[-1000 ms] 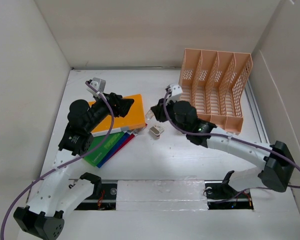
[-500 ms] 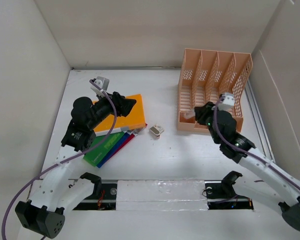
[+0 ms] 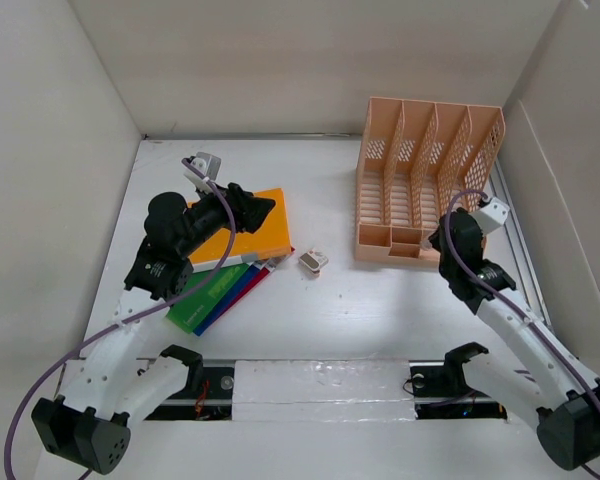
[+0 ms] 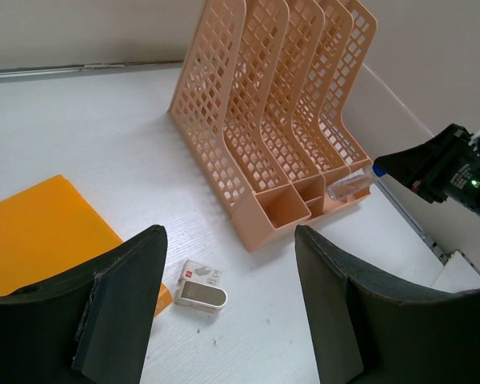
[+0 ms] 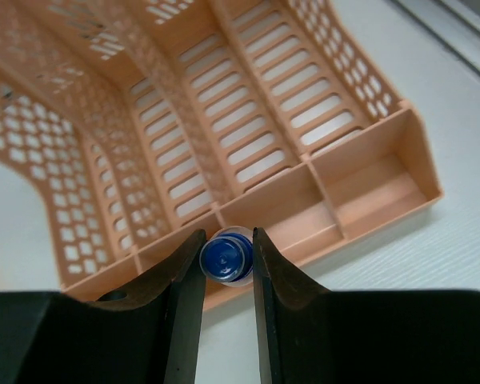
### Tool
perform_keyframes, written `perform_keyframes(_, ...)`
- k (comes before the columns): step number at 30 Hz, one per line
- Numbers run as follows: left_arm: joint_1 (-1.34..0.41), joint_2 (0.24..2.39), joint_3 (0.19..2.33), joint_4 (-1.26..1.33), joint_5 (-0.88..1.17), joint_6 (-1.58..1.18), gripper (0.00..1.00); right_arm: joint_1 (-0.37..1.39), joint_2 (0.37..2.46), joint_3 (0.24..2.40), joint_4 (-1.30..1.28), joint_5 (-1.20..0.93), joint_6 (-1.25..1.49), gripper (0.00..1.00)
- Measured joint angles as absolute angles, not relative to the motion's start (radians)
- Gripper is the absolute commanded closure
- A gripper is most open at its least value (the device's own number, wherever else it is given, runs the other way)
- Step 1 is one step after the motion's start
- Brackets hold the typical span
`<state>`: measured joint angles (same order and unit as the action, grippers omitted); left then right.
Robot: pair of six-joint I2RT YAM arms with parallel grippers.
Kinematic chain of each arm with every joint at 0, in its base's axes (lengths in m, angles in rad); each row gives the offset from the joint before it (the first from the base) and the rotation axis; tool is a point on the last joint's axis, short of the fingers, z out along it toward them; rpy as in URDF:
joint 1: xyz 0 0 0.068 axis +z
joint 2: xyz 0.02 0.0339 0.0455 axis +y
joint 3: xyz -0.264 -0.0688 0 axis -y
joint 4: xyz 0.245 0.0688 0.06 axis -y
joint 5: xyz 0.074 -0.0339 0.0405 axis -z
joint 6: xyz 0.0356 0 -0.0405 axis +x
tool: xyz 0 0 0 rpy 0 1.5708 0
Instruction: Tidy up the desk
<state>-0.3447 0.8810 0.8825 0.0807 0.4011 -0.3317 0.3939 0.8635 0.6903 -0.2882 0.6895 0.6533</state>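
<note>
Top view: the desk (image 3: 360, 310) spreads white, with a peach rack (image 3: 425, 180) toward its far right corner. Stacked books (image 3: 220, 290) lie nearer the left edge, partly under the left gripper (image 3: 260, 212).

Left wrist: jaws wide apart and empty above a small white box (image 4: 202, 286).

Right wrist: the right gripper (image 5: 226, 264) pinches a blue-capped bottle (image 5: 226, 256) at the rack's front wall.

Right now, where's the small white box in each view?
Top external: small white box at centre, between orange book and peach file rack.
Left wrist: low centre, near the rack's front corner.
Right wrist: not in it.
Shared landmark: the rack, in all three.
</note>
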Motion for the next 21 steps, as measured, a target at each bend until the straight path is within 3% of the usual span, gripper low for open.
perform_keyframes(4,-0.345,0.883,0.876,0.092,0.416,-0.342,0.40,0.323,0.911,0.690,-0.282,0.667,0.656,0.99)
perform_keyframes(21,-0.345,0.894,0.875,0.096,0.435,-0.350,0.40,0.343,0.902,0.687,-0.157,0.486,0.641,1.00)
